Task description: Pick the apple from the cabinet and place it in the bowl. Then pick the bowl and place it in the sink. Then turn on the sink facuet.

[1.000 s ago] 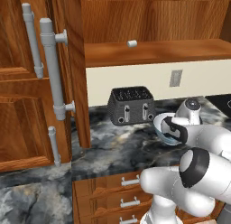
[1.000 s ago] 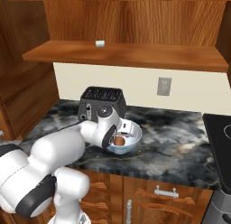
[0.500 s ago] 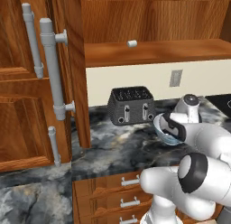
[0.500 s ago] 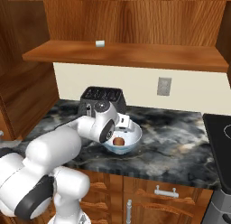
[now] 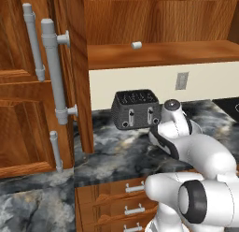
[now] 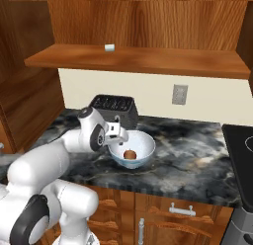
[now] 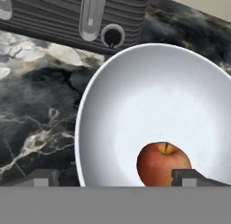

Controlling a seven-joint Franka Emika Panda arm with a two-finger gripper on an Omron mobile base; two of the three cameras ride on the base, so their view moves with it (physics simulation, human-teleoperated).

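Countertop bowl (image 7: 149, 105), apple (image 7: 163, 164) under open claw (image 7: 115, 177)

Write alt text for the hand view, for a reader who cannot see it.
A red apple lies inside a wide white bowl seen from close above, with the open gripper straddling the bowl's near rim. The bowl stands on a dark marbled counter, and the front of a black toaster runs along the top.

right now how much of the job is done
Done: the apple lies in the bowl on the counter. In hand: the open hand straddles the bowl's near rim, not gripping it. Left: carrying the bowl to the sink and turning on the faucet.
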